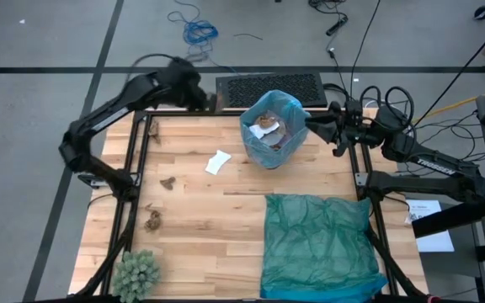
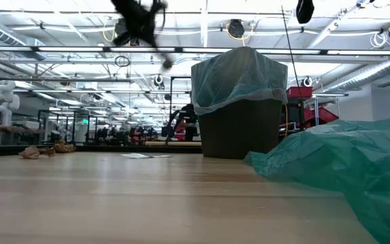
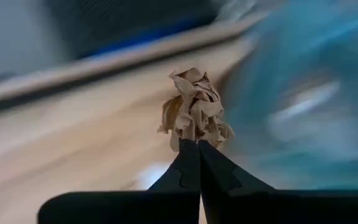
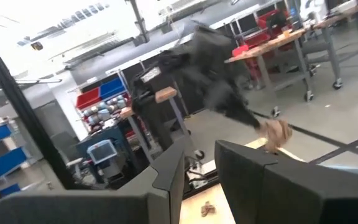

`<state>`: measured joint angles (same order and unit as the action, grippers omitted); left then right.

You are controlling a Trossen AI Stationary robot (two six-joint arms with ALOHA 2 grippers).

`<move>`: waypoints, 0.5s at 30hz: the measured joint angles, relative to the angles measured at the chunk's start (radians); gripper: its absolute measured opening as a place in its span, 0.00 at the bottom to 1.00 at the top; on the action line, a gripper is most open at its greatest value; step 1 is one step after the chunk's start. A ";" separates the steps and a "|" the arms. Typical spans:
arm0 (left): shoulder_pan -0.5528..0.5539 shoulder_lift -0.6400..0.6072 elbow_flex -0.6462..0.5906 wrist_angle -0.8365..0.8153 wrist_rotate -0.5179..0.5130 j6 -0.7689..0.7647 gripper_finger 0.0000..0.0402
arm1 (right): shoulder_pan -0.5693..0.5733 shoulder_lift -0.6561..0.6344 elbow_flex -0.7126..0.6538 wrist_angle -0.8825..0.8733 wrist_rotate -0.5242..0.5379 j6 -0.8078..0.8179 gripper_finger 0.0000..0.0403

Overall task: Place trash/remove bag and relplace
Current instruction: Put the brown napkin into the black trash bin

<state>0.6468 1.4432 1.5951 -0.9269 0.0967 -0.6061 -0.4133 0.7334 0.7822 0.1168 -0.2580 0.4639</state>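
Observation:
My left gripper [image 3: 197,142] is shut on a brown wadded paper lump of trash [image 3: 194,109], raised above the table's far left part [image 1: 202,101], just left of the bin. The bin [image 1: 272,126] stands at the far middle, lined with the light blue bag [image 2: 239,74], whose rim is folded over the bin's edge; brown trash [image 1: 266,124] lies inside. My right gripper [image 1: 310,119] hovers level at the bin's right rim, its fingers [image 4: 166,171] apart with nothing between them. More trash lies on the table: a white scrap [image 1: 217,162] and brown lumps [image 1: 167,183], [image 1: 152,221]. My left gripper pinches the brown wad by its near edge [image 3: 191,138] between its two fingertips. The wad sticks out beyond the tips and is lifted clear of the table. Seen from the right wrist view, the fingers slant downward with the wad [image 4: 275,134] at their end.
A darker teal plastic bag [image 1: 318,244] lies spread over the table's near right part. A green spiky ball [image 1: 135,273] sits at the near left corner. Another brown lump [image 1: 152,128] lies by the far left edge. A black grille [image 1: 268,87] lies behind the bin.

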 joint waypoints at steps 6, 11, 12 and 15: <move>-0.086 -0.065 0.001 0.493 0.109 -0.053 0.00 | 0.000 0.004 0.000 0.044 0.028 -0.009 0.21; -0.137 -0.040 0.002 0.686 0.145 -0.069 0.00 | 0.000 0.008 0.000 0.048 0.056 -0.008 0.21; -0.146 -0.028 0.002 0.693 0.146 -0.068 0.00 | 0.000 0.009 0.000 0.051 0.057 -0.008 0.21; -0.160 0.017 0.002 0.691 0.156 -0.069 0.00 | 0.000 0.012 0.000 0.068 0.068 -0.006 0.21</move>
<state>0.4869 1.4597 1.5967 -0.2363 0.2525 -0.6747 -0.4133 0.7452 0.7822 0.1848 -0.1896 0.4581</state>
